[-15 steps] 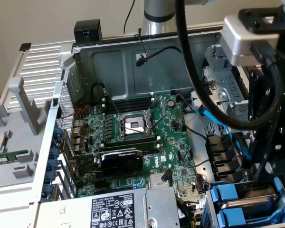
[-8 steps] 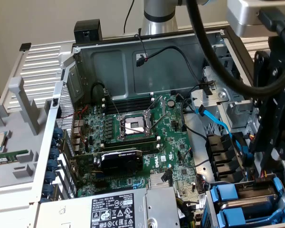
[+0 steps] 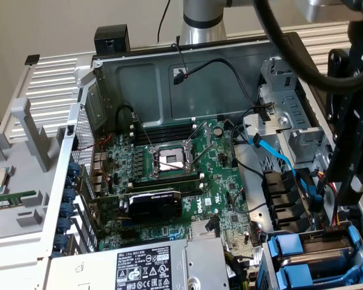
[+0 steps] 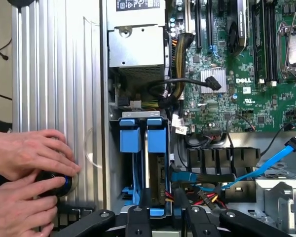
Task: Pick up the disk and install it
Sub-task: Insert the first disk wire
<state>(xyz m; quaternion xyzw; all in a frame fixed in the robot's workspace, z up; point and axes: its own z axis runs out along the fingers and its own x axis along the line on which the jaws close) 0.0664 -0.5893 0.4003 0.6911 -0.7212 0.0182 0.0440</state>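
The disk (image 4: pixel 156 183) stands on edge in the drive bay at the case's corner, with its blue plastic frame (image 4: pixel 157 140) around it. My gripper (image 4: pixel 157 217) straddles the near end of that frame, a black finger (image 4: pixel 136 219) on each side, open. In the exterior view the arm's black wrist assembly (image 3: pixel 351 139) hangs over the blue-framed bay (image 3: pixel 308 257) at the lower right. How deep the disk sits in its slot is hidden.
A person's two hands (image 4: pixel 24 168) rest on the ribbed metal table beside the case, fingers on a black and blue knob (image 4: pixel 64 182). A second blue frame (image 4: pixel 129 140) sits beside the disk. The power-supply box (image 3: pixel 139 266), a blue cable (image 4: pixel 266 165) and loose wires crowd the bay. The motherboard (image 3: pixel 169 175) fills the middle.
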